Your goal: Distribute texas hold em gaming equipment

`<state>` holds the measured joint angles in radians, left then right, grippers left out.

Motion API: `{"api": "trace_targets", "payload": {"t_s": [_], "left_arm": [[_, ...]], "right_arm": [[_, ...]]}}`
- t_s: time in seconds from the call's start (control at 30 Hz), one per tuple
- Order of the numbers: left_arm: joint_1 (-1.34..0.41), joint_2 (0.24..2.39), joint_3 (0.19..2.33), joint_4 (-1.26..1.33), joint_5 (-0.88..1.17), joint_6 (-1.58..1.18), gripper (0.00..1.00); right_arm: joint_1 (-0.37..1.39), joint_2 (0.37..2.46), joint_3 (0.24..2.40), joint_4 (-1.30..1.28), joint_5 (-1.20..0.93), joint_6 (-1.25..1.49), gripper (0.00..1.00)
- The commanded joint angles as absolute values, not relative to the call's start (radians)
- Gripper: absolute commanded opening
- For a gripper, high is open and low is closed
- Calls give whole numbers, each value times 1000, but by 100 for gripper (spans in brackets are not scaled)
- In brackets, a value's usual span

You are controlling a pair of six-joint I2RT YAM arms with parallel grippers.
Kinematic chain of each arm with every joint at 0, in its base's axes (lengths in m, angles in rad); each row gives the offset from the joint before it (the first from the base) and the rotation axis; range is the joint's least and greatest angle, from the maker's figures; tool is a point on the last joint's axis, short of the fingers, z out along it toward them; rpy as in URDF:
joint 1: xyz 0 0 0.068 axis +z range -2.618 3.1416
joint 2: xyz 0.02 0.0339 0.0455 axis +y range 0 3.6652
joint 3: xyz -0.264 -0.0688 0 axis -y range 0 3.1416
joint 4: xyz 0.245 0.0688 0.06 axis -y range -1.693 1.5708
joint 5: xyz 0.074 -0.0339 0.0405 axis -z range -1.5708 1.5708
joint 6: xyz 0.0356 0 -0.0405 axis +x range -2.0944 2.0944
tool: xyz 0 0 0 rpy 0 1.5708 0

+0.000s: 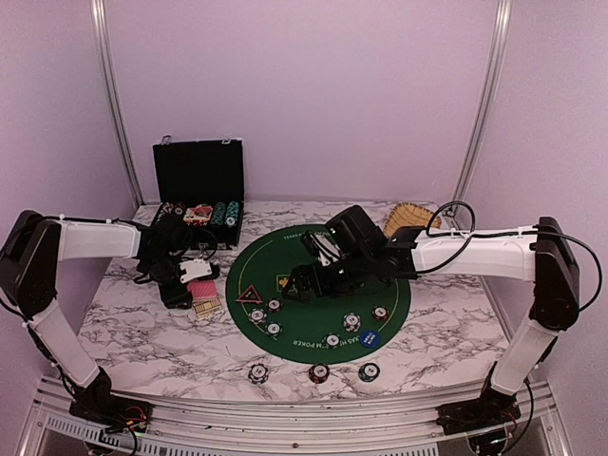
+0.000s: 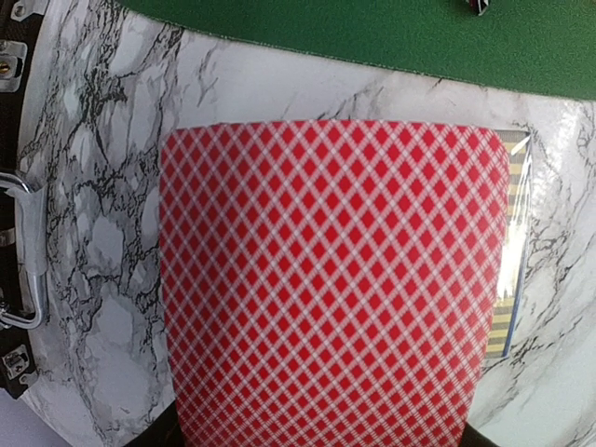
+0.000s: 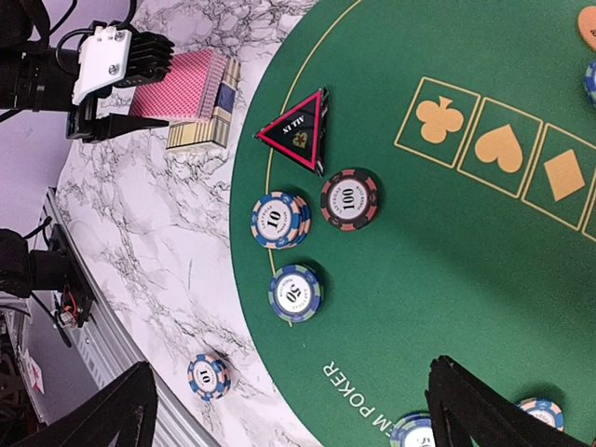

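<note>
**Edges and room.** The round green felt mat (image 1: 285, 256) lies mid-frame on the marble-pattern table (image 1: 142, 342). Its left rim passes just beside the left gripper (image 1: 188, 277). Below its lower rim a strip of table runs along the bottom of the overhead view, and three poker chips (image 1: 319, 372) sit there in a spaced row, off the felt. The right gripper (image 3: 289, 372) hangs over the left half of the mat with its fingers spread wide and nothing between them.

**Surroundings.** The left gripper pinches the red-backed playing cards (image 2: 326, 279) above the table, left of the mat. A gold-striped card box (image 3: 198, 130) lies on the table beneath them, just beside the mat's rim. The black case (image 1: 198, 180) stands open at upper left, behind the left arm. The wicker basket (image 1: 408, 218) sits at upper right, partly hidden by the right arm. In the right wrist view the triangle marker (image 3: 300, 130) is at upper centre, with a 100 chip (image 3: 350, 197) just beside it. A 10 stack (image 3: 279, 220) and a 50 chip (image 3: 296, 292) are lower in the frame. The blue button (image 1: 369, 336) rests on the mat's lower right, among further chips.

**Materials.**
- The card backs carry a red-and-white diamond lattice.
- The chips are round with striped edges.
- The marker is flat and black with a red border.
- The table is glossy and grey-veined.
</note>
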<state>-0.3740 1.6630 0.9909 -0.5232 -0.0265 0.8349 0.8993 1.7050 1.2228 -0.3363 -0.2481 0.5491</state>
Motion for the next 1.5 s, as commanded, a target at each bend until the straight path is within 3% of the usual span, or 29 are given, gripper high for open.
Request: {"api": "trace_targets", "payload": {"t_s": [0.0, 0.7, 1.07, 1.47], "left_arm": [[-373, 1609, 996, -521, 15, 838, 0], [-401, 1531, 987, -541, 120, 811, 0], [-457, 1456, 1004, -580, 141, 787, 0], [-490, 1431, 1030, -614, 155, 766, 0]], "right_arm": [[884, 1709, 1216, -293, -266, 564, 99], [877, 1812, 1267, -152, -395, 640, 99], [865, 1984, 1300, 275, -648, 919, 99], [865, 2138, 1336, 585, -747, 1133, 94]]}}
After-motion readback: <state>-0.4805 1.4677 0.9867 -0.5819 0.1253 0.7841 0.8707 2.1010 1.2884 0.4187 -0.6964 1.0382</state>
